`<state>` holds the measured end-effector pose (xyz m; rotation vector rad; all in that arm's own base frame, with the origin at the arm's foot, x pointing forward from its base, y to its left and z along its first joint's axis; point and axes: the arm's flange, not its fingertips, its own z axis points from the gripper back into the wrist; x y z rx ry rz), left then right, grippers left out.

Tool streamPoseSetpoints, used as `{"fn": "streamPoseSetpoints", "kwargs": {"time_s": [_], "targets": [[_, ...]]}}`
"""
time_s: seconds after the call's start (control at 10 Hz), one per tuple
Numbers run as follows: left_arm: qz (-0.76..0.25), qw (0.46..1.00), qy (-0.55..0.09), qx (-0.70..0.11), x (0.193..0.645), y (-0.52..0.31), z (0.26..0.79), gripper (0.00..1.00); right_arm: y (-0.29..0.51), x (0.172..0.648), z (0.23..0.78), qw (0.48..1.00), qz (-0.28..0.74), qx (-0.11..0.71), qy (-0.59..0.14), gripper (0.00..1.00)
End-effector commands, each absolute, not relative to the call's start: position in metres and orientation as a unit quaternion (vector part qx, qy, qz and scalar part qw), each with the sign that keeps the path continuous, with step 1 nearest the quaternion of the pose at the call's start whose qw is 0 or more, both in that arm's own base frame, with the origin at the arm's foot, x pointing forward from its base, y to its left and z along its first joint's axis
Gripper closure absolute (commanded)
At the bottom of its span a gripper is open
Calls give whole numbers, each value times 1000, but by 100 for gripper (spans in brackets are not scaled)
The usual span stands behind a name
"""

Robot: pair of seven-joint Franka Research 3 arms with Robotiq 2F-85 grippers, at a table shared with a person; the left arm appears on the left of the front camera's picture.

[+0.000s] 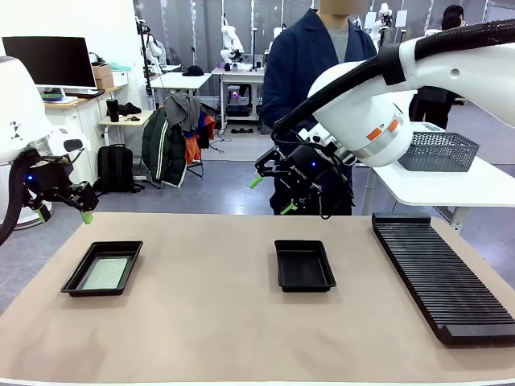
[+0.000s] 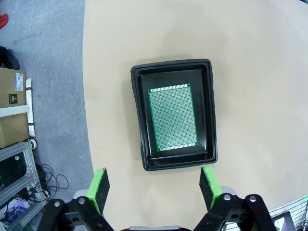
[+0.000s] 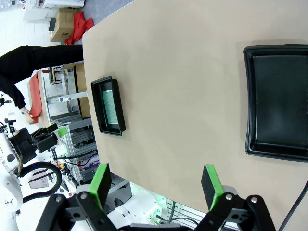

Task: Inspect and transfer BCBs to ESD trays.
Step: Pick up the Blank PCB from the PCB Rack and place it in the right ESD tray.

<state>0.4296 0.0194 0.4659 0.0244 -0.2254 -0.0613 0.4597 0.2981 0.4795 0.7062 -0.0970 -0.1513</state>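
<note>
BCB (image 2: 172, 118), pale green, lies flat on the floor of the left ESD tray (image 2: 208, 115), which sits on the left side of the tabletop (image 1: 209, 314). The left gripper (image 2: 154, 180) hovers above that tray, jaws spread wide and holding nothing. Near the middle sits the second ESD tray (image 1: 304, 265), its black floor bare. The right gripper (image 1: 272, 195) hangs above its far side, jaws likewise spread and holding nothing. A long black ribbed rack (image 1: 438, 273) lies along the right edge.

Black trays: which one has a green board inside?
The tray on the robot's left holds a green BCB lying flat inside. The other tray, mid-table, has only a bare black floor.
</note>
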Motion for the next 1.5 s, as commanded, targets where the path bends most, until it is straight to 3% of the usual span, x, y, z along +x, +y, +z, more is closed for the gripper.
{"fn": "streamPoseSetpoints", "kwargs": {"time_s": [0.0,1.4], "targets": [[-30,993,-115,12,429,20,465,0,300,462,480,937,-83,337,-46,0],[-30,993,-115,12,429,20,465,0,300,462,480,937,-83,337,-46,0]]}}
